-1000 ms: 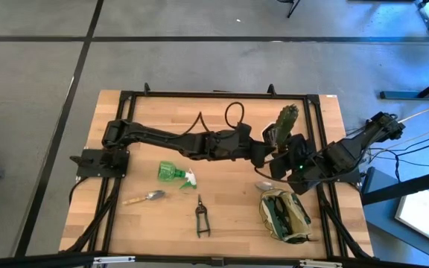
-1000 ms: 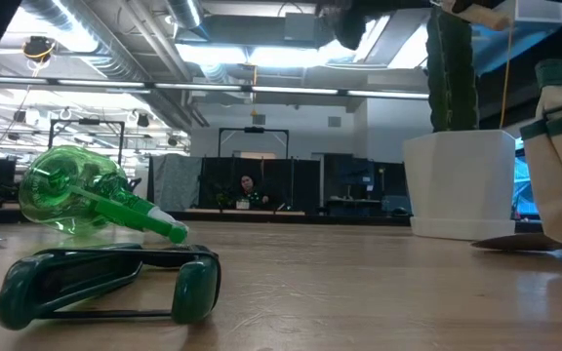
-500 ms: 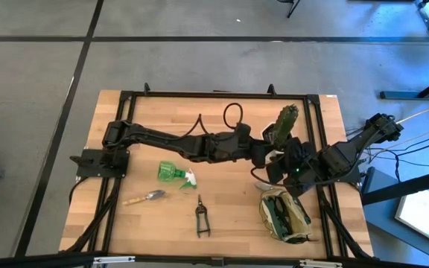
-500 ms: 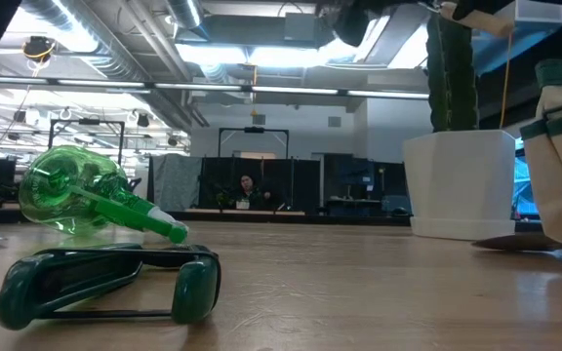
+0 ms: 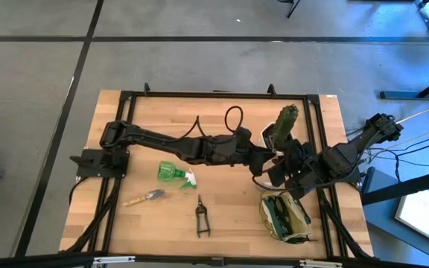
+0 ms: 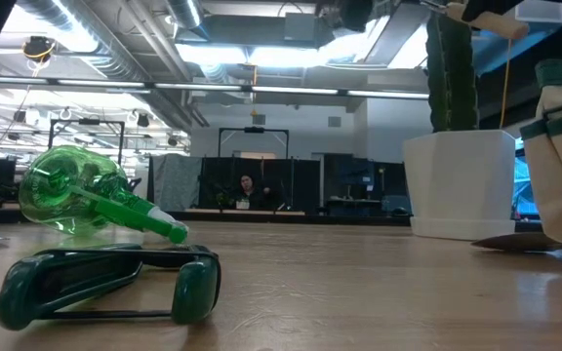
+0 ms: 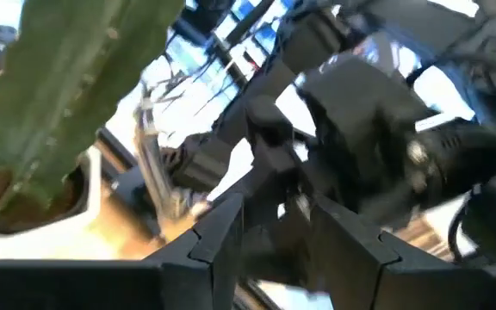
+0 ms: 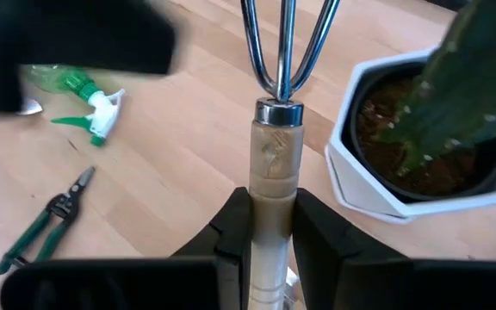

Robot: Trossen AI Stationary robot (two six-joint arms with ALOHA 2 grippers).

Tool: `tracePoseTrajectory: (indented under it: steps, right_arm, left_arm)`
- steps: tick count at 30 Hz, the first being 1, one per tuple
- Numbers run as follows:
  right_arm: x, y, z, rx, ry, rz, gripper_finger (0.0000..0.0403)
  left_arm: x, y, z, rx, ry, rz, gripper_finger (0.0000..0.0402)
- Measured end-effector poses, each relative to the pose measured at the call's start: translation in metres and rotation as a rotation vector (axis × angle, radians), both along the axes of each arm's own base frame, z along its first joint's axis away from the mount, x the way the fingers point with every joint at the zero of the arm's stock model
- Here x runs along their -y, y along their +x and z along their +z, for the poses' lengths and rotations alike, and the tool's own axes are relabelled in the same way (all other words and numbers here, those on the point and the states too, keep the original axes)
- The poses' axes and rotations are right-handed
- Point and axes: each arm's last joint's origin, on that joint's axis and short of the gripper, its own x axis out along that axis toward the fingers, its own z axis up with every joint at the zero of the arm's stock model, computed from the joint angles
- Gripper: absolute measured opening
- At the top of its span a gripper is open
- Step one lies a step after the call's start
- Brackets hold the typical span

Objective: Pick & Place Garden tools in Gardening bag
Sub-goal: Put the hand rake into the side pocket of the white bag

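The gardening bag (image 5: 284,216) stands soft and slumping. Just beyond it, beside the cactus pot (image 8: 403,164), the right gripper (image 8: 269,226) clamps a stiff, light fork's (image 8: 274,164) wooden handle; left gripper (image 7: 274,226) fingers apart nearby.

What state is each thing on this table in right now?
Right gripper: shut on wooden-handled tool, held off the table.
Left gripper: raised, close to the other gripper.
Spray bottle: lying on its side.
Shears: lying flat.
Trowel: lying flat.
Gardening bag: standing, top open.
Cactus: upright.
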Motion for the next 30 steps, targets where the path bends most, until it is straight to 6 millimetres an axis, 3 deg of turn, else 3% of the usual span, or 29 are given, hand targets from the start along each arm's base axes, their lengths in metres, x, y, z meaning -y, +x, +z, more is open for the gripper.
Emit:
tracePoseTrajectory:
  steps: [9,21,30]
  right_arm:
    - [-0.007,-0.005,0.0,0.002,-0.009,0.026,0.0059]
    - [-0.014,0.001,0.002,0.028,-0.019,0.148,0.0059]
    - [-0.016,0.003,0.003,0.054,-0.025,0.165,0.0059]
  left_arm:
    - [0.005,-0.007,-0.003,-0.104,0.021,0.044,0.0134]
    - [-0.011,-0.006,-0.004,-0.123,0.057,0.099,0.0134]
    - [-0.012,-0.006,-0.005,-0.131,0.083,0.108,0.012]
